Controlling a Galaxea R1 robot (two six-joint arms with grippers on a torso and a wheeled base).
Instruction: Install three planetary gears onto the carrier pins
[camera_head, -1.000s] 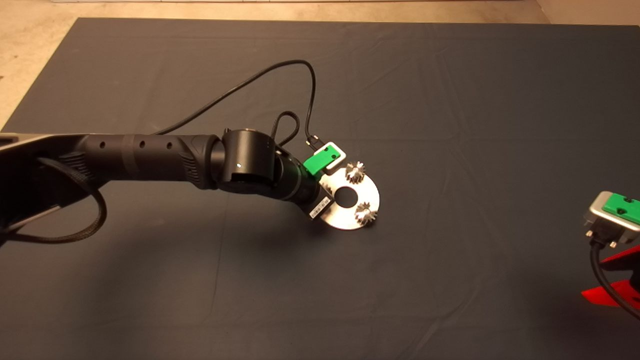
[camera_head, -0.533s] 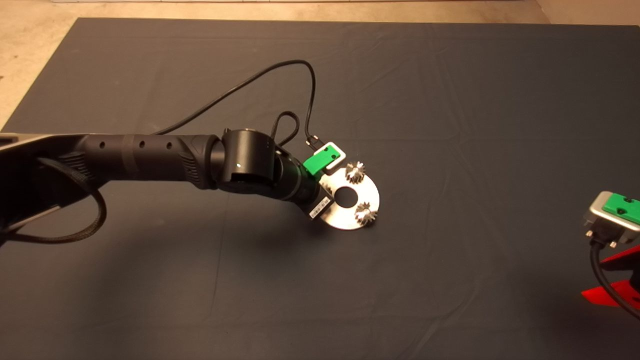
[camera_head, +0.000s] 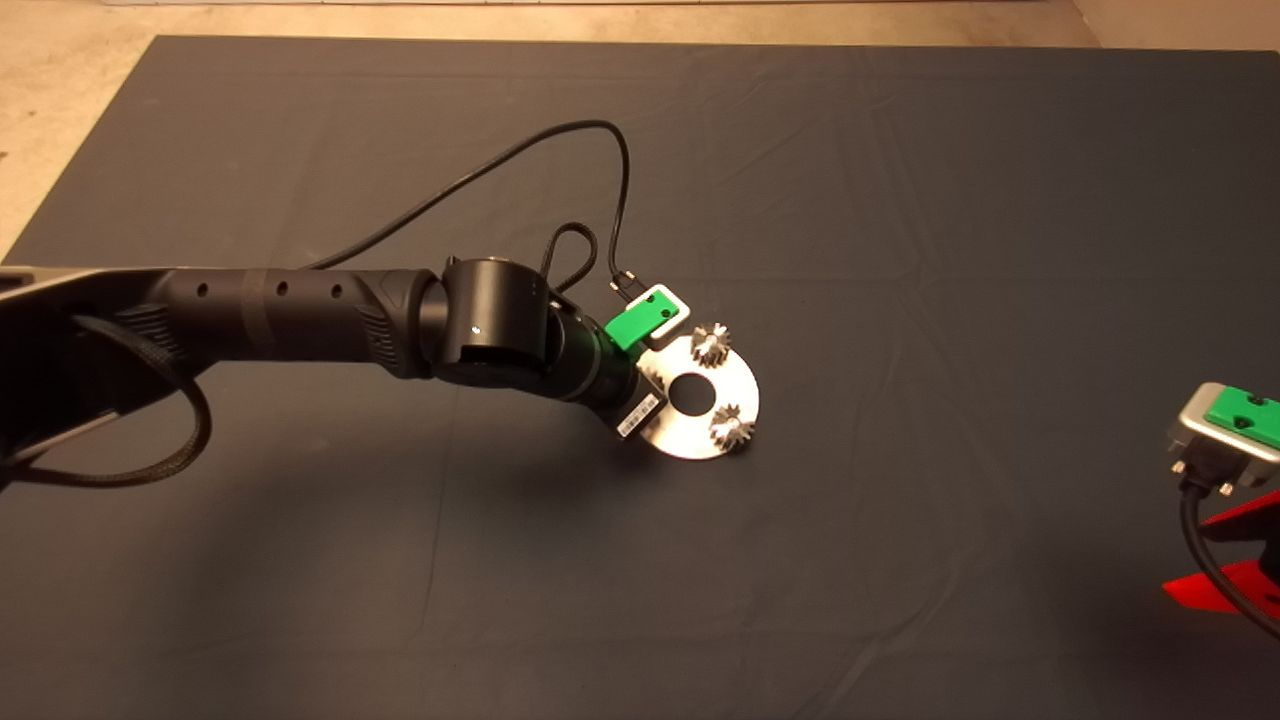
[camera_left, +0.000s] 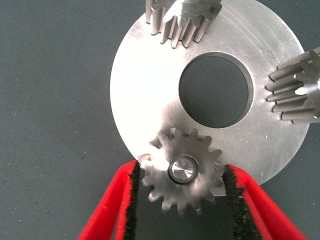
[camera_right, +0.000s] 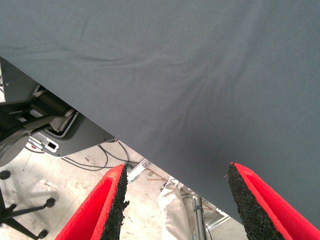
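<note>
Head view: the left gripper (camera_head: 655, 372) reaches over the disc (camera_head: 700, 432) mid-tabletop (camera_head: 900, 200), two planetary gears (camera_head: 710, 345) seated on it.

Left wrist view: its jaws open around the third gear (camera_left: 182, 170), seated on a carrier pin (camera_left: 183, 168).

Right wrist view: the right gripper (camera_right: 176, 202) hangs parked at the tabletop's edge, jaws spread.

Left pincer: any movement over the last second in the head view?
No. The left pincer sits at the same edge of the disc, open around the third gear, now over its pin.
</note>
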